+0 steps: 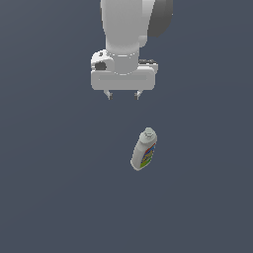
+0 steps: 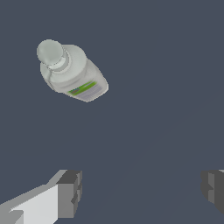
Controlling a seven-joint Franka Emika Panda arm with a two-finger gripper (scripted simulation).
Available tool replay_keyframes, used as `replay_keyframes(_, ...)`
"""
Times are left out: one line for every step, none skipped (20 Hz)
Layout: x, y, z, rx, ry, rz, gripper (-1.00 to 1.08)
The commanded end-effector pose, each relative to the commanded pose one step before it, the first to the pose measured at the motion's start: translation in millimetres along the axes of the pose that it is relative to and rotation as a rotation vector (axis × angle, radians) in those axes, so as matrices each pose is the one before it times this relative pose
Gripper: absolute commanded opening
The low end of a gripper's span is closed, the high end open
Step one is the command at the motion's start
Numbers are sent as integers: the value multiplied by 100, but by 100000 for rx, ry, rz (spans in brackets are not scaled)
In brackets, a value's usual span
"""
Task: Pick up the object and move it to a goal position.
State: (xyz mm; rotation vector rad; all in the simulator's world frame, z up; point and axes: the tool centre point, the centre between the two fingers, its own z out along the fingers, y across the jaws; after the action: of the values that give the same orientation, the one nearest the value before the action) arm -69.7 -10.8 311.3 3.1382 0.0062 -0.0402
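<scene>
Below, bottle on plain grey floor

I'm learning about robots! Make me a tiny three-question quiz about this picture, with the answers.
1. True or false: the gripper is holding the bottle.
2. The bottle's cap is: A) red B) white C) black
3. Fill in: the gripper's jaws are ____ (open/shut).

Key: 1 false, the bottle is apart from the gripper, nothing between the fingers. 2 B. 3 open.
</scene>
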Motion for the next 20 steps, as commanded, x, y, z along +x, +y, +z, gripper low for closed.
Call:
replay_keyframes(0,1,0,0,0,0,100)
replay_keyframes(31,0,22,0,0,0,100)
replay_keyframes(60,-22,13,-137,91,40,100)
replay_keyframes(109,-26,40,-178,119,42,100)
replay_keyframes(150,-34,59,-243,161,31,100)
replay_keyframes(176,-39,72,-299,197,-16,100)
replay_keyframes(145,-34,61,-274,178,-88,100)
replay_keyframes(108,-20,51,-217,139,-156,100)
replay_keyframes(66,-9,36,-159,99,-214,100)
replay_keyframes(21,3,19,-84,49,-229,100)
replay_keyframes(-10,8,2,-9,2,-138,100)
replay_keyframes(-18,-10,-15,0,0,0,100)
replay_keyframes(3,8,2,54,-31,141,100)
replay_keyframes(16,-10,-3,27,-12,247,100)
replay_keyframes(34,-20,-1,17,-2,352,100)
replay_keyframes(51,-33,2,10,5,453,100)
replay_keyframes(67,-38,4,5,11,569,100)
replay_keyframes(82,-49,6,2,16,676,100)
replay_keyframes(95,-55,7,2,19,787,100)
replay_keyframes(105,-64,8,5,19,887,100)
